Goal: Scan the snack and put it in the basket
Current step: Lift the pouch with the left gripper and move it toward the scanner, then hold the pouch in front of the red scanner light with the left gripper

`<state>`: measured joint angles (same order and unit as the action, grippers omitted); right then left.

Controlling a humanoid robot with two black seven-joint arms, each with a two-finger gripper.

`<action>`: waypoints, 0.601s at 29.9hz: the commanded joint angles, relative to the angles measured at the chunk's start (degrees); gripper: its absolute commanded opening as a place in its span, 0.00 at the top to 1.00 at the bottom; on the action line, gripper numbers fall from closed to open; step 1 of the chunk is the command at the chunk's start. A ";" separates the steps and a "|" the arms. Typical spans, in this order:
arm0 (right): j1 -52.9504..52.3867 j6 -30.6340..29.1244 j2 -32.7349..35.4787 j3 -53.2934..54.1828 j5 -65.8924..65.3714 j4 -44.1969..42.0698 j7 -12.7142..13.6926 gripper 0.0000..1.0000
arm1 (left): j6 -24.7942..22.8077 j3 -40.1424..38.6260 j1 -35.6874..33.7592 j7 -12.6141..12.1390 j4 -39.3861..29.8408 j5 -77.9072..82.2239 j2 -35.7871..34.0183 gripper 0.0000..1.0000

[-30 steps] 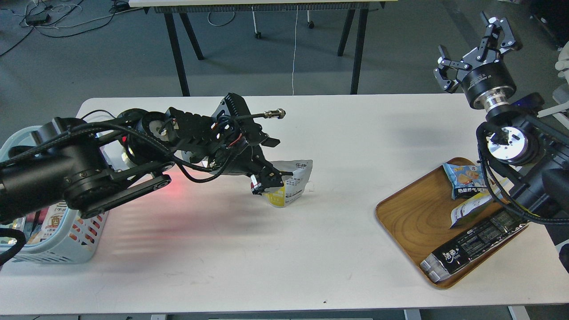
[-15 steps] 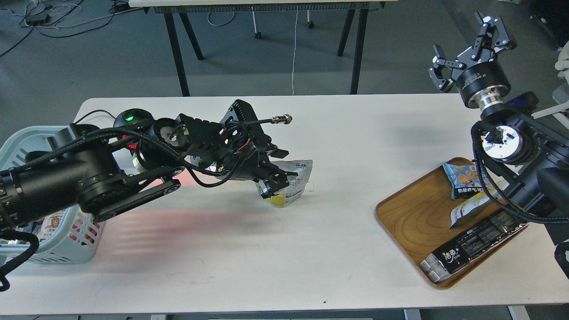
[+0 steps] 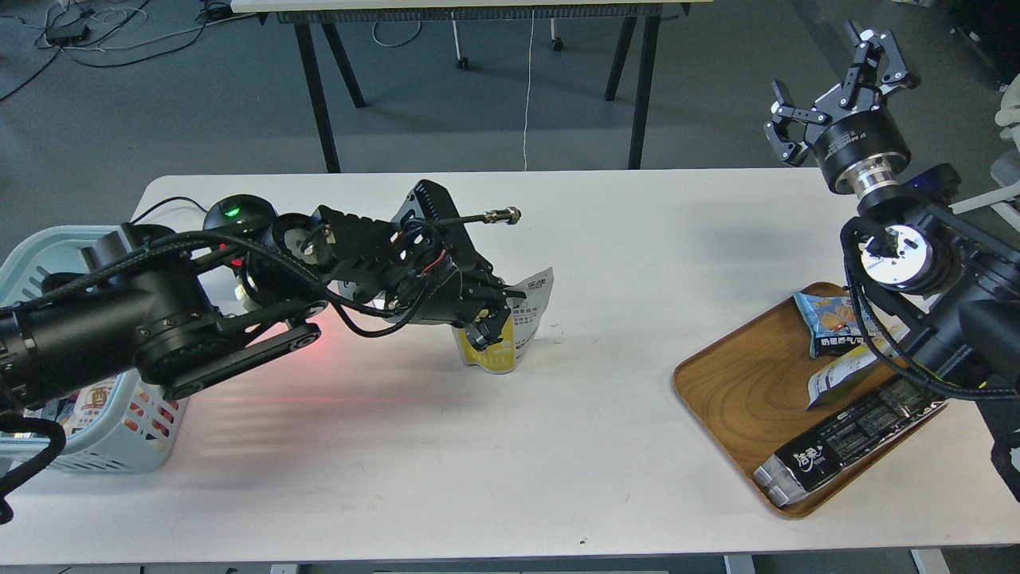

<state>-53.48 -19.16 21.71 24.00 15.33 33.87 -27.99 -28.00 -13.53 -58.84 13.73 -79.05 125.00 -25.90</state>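
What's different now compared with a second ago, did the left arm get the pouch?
The left gripper has closed in on the small yellow-and-white snack pouch, which now stands more upright, turned slightly left. The grip looks shut on it, though it is partly hidden. The right gripper drifted slightly and stays open. The wooden tray and light-blue slotted basket are unchanged.

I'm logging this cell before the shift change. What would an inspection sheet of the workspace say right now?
Surface: white table, red glow left of centre.
Job's things: snack pouch mid-table, white printed back showing; basket at the left edge, holding packets.
Clutter: wooden tray on the right with a light-blue packet, a long black packet and another part-hidden pouch.
Hands: left hand closed on the snack pouch; right hand raised beyond the table's far right corner, open, empty.
Cables: loose cords on the floor, top left; a thin white cord hangs behind the table.
Surroundings: grey floor, black-legged table behind.
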 commanded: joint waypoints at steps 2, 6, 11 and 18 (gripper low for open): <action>-0.39 -0.09 0.08 0.00 -0.04 0.06 -0.01 0.03 | 0.00 -1.76 -0.14 0.68 -2.68 0.00 -2.91 1.00; -1.62 -0.09 0.08 0.00 -0.04 0.06 -0.01 0.03 | 0.00 -3.87 0.04 2.08 -6.81 0.00 -9.24 1.00; -2.33 -0.09 0.00 0.00 -0.04 0.06 -0.01 0.03 | 0.00 -5.89 0.48 4.90 -8.93 0.00 -19.69 1.00; -2.33 -0.09 0.00 0.00 -0.04 0.06 -0.01 0.03 | 0.00 -5.72 1.62 7.71 -9.55 0.00 -32.00 1.00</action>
<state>-55.81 -19.26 21.71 23.99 15.28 33.90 -28.00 -28.01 -19.43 -57.59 19.78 -88.58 125.00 -53.94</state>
